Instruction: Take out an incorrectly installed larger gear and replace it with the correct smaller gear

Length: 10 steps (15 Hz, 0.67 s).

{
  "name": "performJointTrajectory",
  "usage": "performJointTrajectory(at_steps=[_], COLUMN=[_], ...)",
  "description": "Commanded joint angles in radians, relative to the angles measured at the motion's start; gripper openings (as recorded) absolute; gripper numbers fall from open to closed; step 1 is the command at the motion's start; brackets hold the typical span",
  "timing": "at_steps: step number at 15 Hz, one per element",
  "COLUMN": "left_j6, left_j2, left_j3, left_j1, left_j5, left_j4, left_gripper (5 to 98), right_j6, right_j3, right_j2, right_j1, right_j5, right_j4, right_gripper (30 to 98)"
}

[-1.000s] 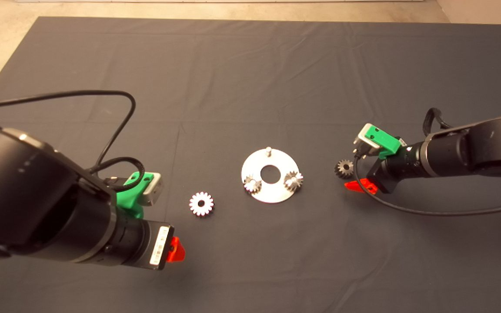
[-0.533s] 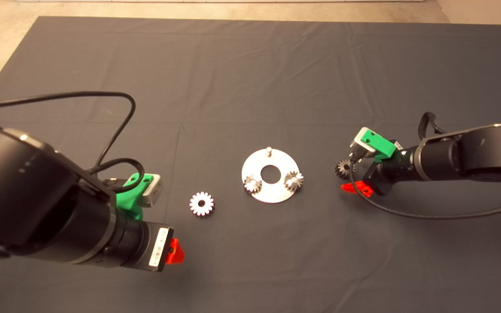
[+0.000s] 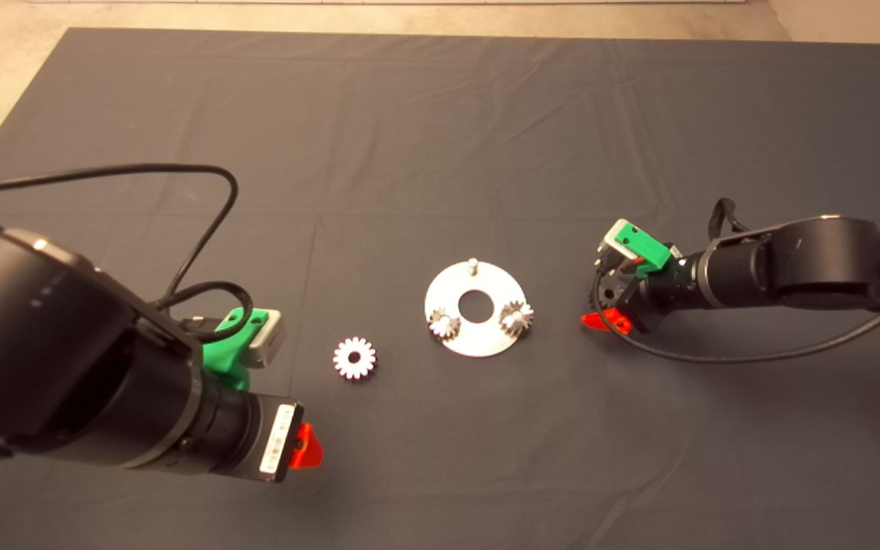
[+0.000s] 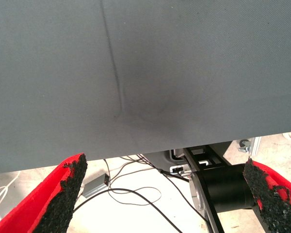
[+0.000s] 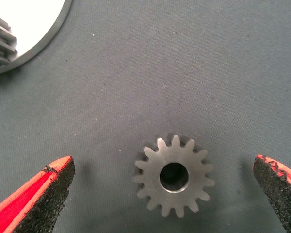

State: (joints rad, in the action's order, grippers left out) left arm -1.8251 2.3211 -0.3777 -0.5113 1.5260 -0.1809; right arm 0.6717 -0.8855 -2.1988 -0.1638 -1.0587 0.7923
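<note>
The larger gear (image 3: pixel 354 358), bright silver, lies flat on the mat left of the round metal plate (image 3: pixel 486 342). The smaller gear (image 5: pixel 173 175), dull dark grey, lies flat on the mat right of the plate. In the right wrist view it sits between the wide-apart pads of my right gripper (image 5: pixel 161 165), touching neither. In the head view my right gripper (image 3: pixel 605 304) covers that gear. My left gripper (image 3: pixel 304 446) hangs open at the lower left, well short of the larger gear. In the left wrist view my left gripper (image 4: pixel 165 161) holds nothing.
Two small shiny gears (image 3: pixel 444 326) (image 3: pixel 516 317) sit on pegs of the plate, and a third peg (image 3: pixel 471 265) stands bare at its far rim. The plate's edge (image 5: pixel 43 29) shows in the right wrist view. Cables lie on the floor (image 4: pixel 136 194) beyond the mat's edge.
My right gripper has moved left toward the plate and now straddles the smaller gear, hiding it from the head view. The left arm has barely shifted.
</note>
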Motion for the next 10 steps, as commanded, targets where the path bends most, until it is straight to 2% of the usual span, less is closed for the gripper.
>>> performJointTrajectory(at_steps=[1,5,7,9,10], left_j6=[-0.008,-0.008,-0.008,-0.008,-0.008], left_j2=[-0.001,-0.001,-0.001,0.004,0.005], left_j3=[0.019,0.019,0.019,0.019,0.019], left_j1=[-0.021,-0.021,-0.021,-0.021,-0.021], left_j5=[0.132,0.132,0.132,0.132,0.132], left_j4=[0.026,0.026,0.026,0.026,0.026], left_gripper=[83.4,83.4,83.4,83.4,83.4], right_j6=[0.012,0.012,0.011,0.011,0.009], right_j3=[-0.021,-0.027,-0.025,-0.024,-0.022], right_j2=[-0.008,-0.006,-0.002,0.001,0.003], right_j1=[-0.006,-0.005,-0.005,-0.002,0.004], right_j5=[0.020,0.022,0.022,0.022,0.022], right_j4=[0.027,0.028,0.028,0.028,0.030], right_gripper=[97.3,94.4,90.1,89.6,85.4])
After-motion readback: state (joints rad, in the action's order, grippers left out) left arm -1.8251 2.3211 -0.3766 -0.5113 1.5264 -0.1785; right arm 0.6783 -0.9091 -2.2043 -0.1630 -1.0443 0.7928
